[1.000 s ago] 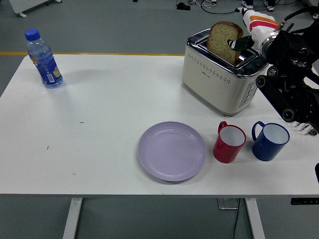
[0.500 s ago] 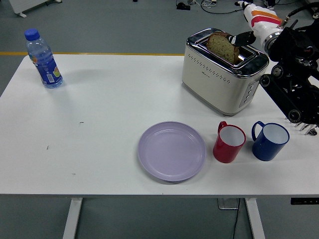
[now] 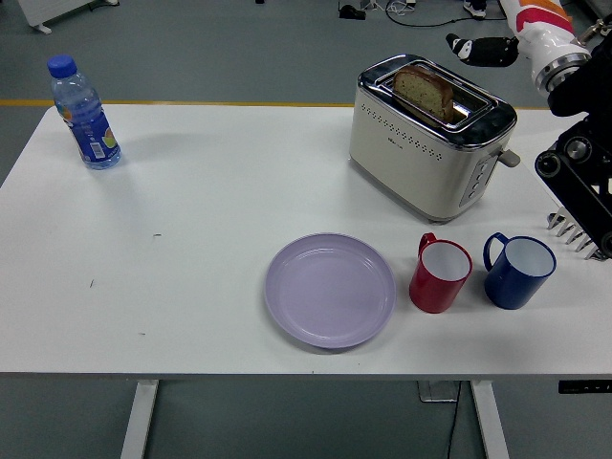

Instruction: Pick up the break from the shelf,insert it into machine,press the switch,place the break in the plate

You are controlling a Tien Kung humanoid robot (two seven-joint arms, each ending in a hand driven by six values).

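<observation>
A slice of brown bread [image 3: 426,89] sits low in the slot of the cream and chrome toaster [image 3: 421,143] at the table's back right, only its top edge showing. My right hand [image 3: 481,49] hovers above and to the right of the toaster, clear of the bread, fingers relaxed and holding nothing. The toaster's lever [image 3: 511,158] sticks out from its right end. A lilac plate [image 3: 330,290] lies empty near the front edge, below the toaster. My left arm does not show.
A red mug [image 3: 442,273] and a blue mug [image 3: 519,271] stand side by side right of the plate. A blue water bottle [image 3: 84,115] stands at the back left. My right arm's black linkage [image 3: 579,182] hangs over the table's right edge.
The bread went from standing high in the slot to sunk down in it. My right hand let go of it and drew up and to the right.
</observation>
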